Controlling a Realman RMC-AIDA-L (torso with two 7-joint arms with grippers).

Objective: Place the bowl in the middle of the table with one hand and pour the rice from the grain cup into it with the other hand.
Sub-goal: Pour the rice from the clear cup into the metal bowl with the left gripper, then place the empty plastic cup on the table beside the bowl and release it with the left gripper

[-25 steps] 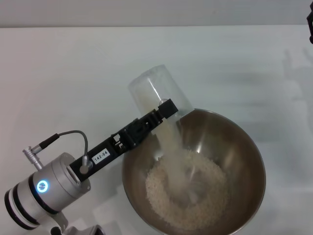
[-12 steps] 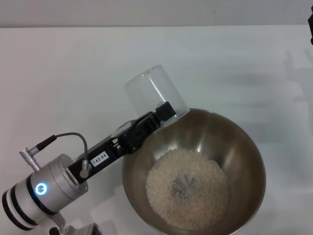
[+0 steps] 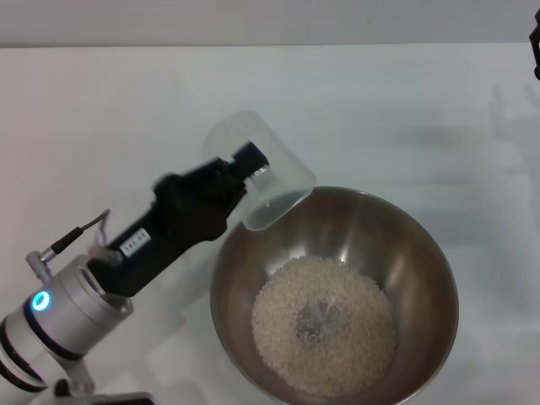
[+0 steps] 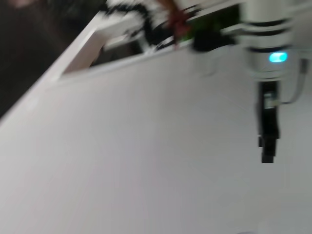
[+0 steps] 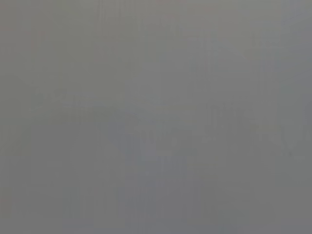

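Left claw (image 3: pixel 250 160) is closed on the grain cup (image 3: pixel 257 169), gripping it at the handle side. Cup is tipped over, mouth aimed down toward the bowl (image 3: pixel 422 245), base pointing up and away from it. Cup looks empty (translucent wall, nothing visible inside).

Bowl sits just below and to the right of the left claw; the cup's lower lip hangs at the far-left part of the bowl rim, and contact there can't be resolved. The rice (image 3: pixel 323 325) is a loose heap on the bowl floor, well below the claw, with a shallow dimple near its middle. Nothing is falling between cup and heap.

The table (image 3: pixel 101 110) is plain white all round; the bowl rests on it slightly right of centre in the head view.

Left arm runs from the lower-left corner up to the cup, status ring lit blue near the wrist.

Left wrist view is blurred: white table plus the right claw (image 4: pixel 267 146) far off, hanging below a blue-lit wrist, well apart from the left claw and bowl. Whether that claw is open or closed can't be told. Right wrist view is flat grey, no detail.
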